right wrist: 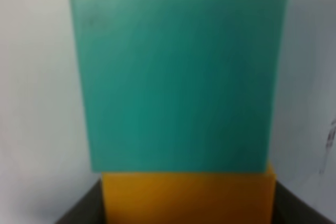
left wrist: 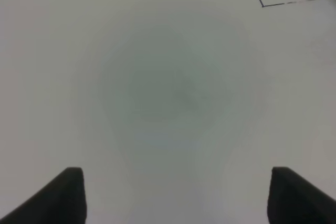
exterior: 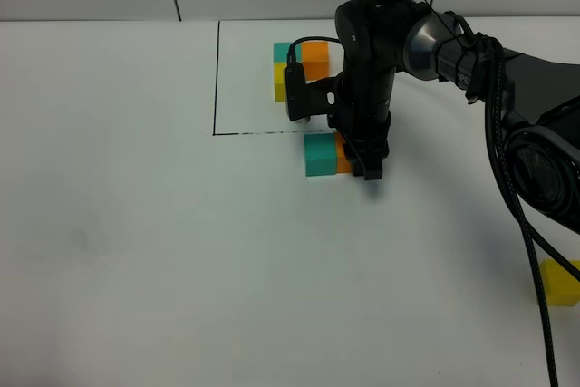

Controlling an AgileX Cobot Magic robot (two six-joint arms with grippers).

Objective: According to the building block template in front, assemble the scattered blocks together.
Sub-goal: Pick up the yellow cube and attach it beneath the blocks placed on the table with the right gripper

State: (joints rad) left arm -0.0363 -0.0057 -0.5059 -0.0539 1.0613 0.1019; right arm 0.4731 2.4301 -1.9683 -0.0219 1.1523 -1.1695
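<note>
Right gripper (exterior: 364,168) stands narrow, its jaws closed against the sides of the orange cube (exterior: 342,153). That cube rests on the table (exterior: 136,224), touching the teal cube (exterior: 319,153), just outside the framed template (exterior: 315,59). Left gripper (left wrist: 176,195) stands wide, holding nothing. Yellow cube (exterior: 562,280) lies well apart.

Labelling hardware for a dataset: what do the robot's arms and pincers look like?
The right arm is black, with a grey metallic collar at one joint and a thick black cable alongside. The right pincer is black and blocky. Of the left pincer only two dark, wedge-shaped fingertips show.
</note>
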